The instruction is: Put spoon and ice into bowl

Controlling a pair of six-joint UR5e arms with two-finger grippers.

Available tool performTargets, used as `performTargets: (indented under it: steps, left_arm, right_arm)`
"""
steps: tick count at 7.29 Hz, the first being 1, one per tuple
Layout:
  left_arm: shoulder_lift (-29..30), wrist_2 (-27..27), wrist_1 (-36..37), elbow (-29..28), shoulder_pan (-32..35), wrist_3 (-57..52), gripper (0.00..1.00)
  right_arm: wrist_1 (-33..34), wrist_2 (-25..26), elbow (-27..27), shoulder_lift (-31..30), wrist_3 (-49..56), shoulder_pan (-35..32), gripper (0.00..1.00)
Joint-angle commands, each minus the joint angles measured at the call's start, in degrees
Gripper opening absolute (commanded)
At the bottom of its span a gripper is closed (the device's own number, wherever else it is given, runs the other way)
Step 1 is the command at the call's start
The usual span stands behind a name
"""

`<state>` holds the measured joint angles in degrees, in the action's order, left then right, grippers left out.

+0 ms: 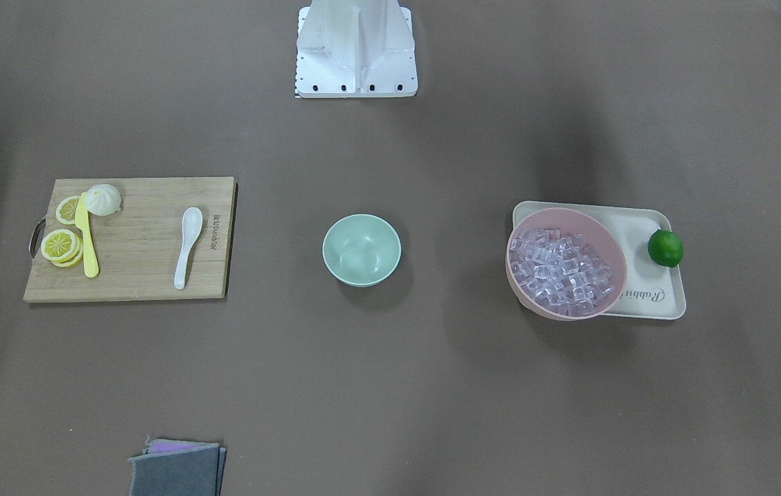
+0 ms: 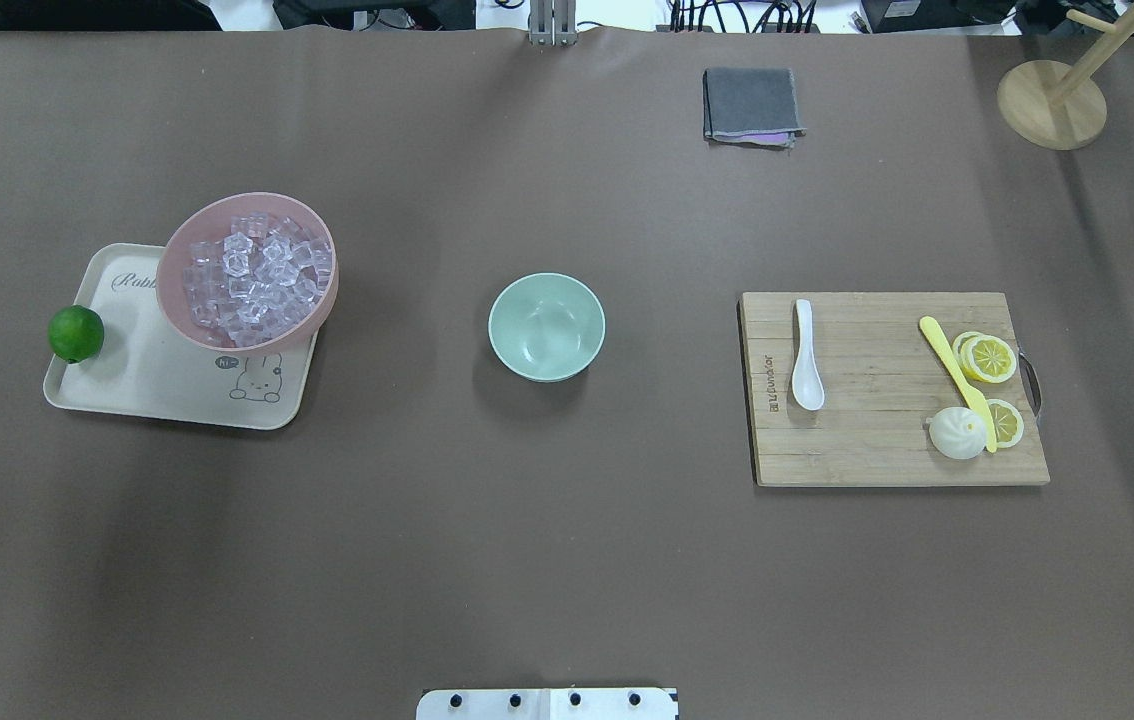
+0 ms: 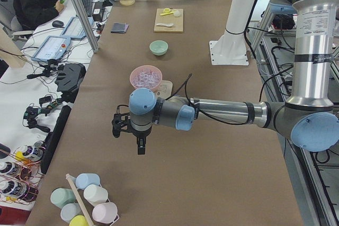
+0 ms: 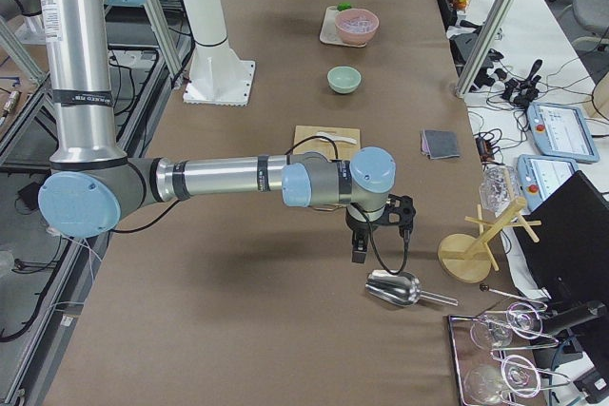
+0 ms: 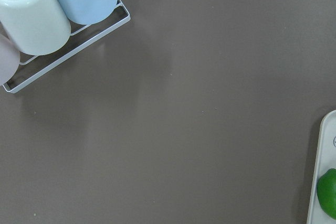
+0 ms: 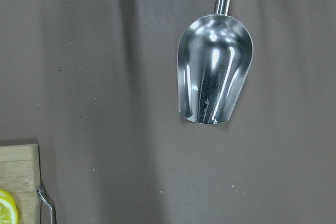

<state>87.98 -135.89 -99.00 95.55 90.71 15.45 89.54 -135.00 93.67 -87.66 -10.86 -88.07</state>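
Brown table (image 2: 567, 560), overhead shows spoon (image 2: 806, 360), left wrist shows cups (image 5: 32, 15)

The left arm (image 3: 222, 112) is made of silvery-grey metal tubes joined by rounded grey housings with pale blue caps. A thin black cable (image 3: 185, 86) loops off its forearm near the wrist, and a narrow band (image 3: 312, 59) with small, unreadable lettering rings one tube. The right arm (image 4: 219, 178) has the same silver tubes, blue-capped joints, lettered band and a black cable at the wrist. The left end effector (image 3: 141, 146) and the right end effector (image 4: 359, 249) are black. The mount is a white column (image 3: 241, 19) on a white base plate (image 1: 356, 69), with four dark bolt heads (image 1: 344, 88) along its edge.
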Motion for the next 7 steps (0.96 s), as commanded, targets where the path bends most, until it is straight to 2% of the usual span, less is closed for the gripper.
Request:
performTargets:
  steps: [1,7]
  left_arm:
    - [0.00,-0.16,-0.22,-0.19,-0.01,-0.07,0.98]
    - [0.70,-0.42,-0.05,-0.37,-0.18,0.81,0.98]
  right_arm:
    - [-0.07,0.00,-0.07,0.03,-0.04,0.00,1.00]
    - [-0.07,-0.09,0.19,0.20,-0.21,0.00,1.00]
